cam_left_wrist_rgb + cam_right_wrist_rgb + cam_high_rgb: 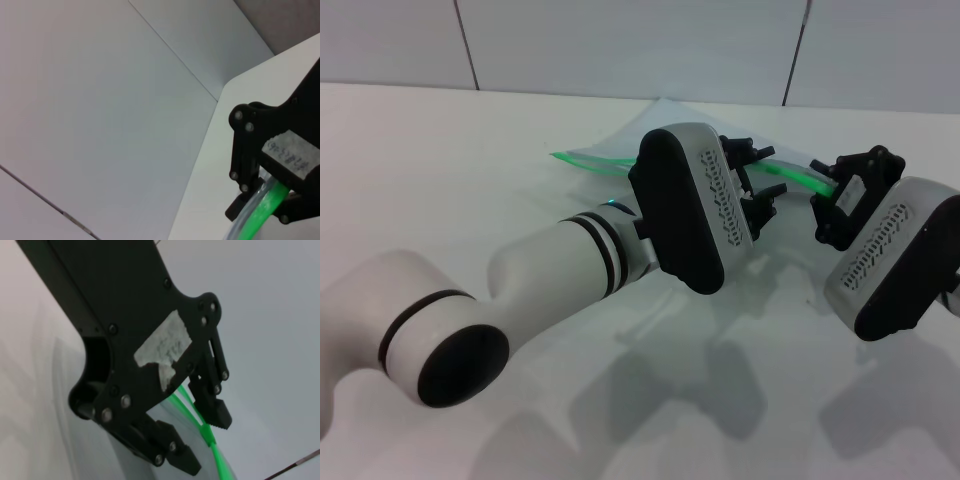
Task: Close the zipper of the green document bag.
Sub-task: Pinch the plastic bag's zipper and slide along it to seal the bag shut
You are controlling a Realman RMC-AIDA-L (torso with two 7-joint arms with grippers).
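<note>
The green document bag (620,150) is a translucent pouch held partly off the white table, mostly hidden behind my left arm. Its zipper (790,175) is a bright green strip running from the bag's left corner to the right. My left gripper (765,175) stands open with one finger on each side of the strip. The right wrist view shows the same gripper (204,440) astride the zipper (220,462). My right gripper (828,195) is shut on the strip's right end. In the left wrist view this right gripper (265,205) clamps the zipper (255,220).
The white table (440,170) runs back to a pale panelled wall (620,40). My left forearm (550,270) lies across the front of the table, and the right arm's wrist housing (895,260) is at the right edge.
</note>
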